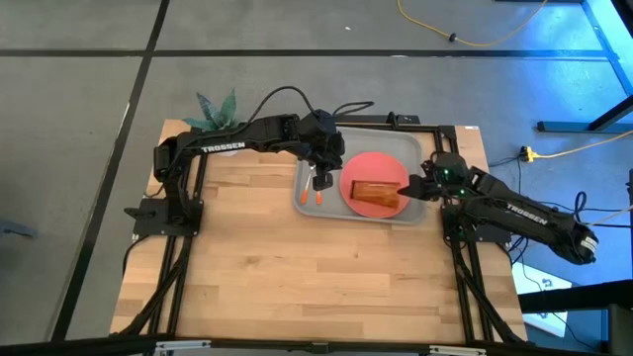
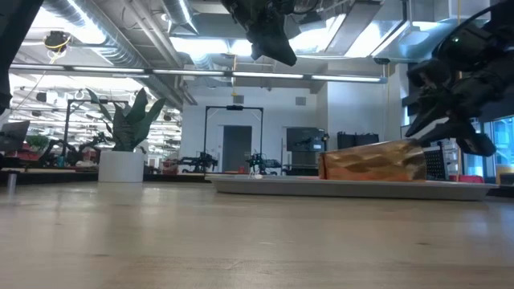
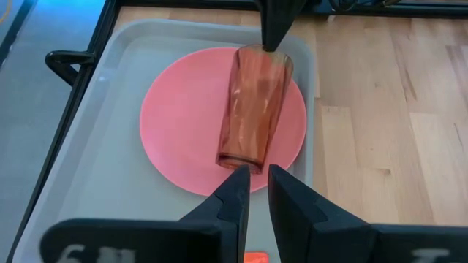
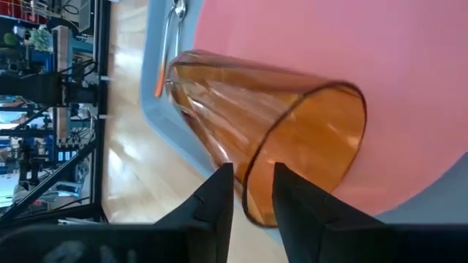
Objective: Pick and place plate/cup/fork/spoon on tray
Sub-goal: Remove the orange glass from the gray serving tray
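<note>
The cup (image 1: 377,192) is lying across the plate (image 1: 368,168), blocking the tray (image 1: 401,148) centre; the near worktop (image 1: 316,277) is lying open; a plant (image 1: 216,109) is crowding the far-left corner

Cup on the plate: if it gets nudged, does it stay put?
Probably not. The cup lies on its side on the smooth plate, so it could roll. It tapers, so it would likely curve. Thin, see-through walls suggest it is light.

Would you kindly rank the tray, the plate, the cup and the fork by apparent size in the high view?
1. tray, largest.
2. plate, lying in the tray.
3. cup, on its side across the plate.
4. fork; only a bit of orange handle shows, so its rank is unsure.
</note>
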Robot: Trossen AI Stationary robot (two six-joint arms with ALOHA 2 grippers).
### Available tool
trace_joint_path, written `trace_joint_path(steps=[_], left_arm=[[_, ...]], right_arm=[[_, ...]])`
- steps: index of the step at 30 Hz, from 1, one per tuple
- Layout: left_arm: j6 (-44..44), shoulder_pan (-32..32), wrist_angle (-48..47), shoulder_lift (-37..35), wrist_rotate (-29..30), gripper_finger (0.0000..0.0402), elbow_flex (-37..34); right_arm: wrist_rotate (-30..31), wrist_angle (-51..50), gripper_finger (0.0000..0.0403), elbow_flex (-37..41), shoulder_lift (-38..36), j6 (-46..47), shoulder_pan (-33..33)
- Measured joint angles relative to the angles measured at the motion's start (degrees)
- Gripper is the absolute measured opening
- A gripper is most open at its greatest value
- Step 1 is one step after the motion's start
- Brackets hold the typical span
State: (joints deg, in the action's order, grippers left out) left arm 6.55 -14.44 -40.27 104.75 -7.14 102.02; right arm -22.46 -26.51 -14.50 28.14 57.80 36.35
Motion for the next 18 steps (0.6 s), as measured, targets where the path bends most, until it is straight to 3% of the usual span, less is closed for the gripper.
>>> trace_joint_path(steps=[18], left_arm=[[0.02, -0.02, 0.02, 0.00, 0.02, 0.0045, 0.00]], right_arm=[[0.35, 10.72, 0.0096, 0.00, 9.35, -4.14, 0.01]])
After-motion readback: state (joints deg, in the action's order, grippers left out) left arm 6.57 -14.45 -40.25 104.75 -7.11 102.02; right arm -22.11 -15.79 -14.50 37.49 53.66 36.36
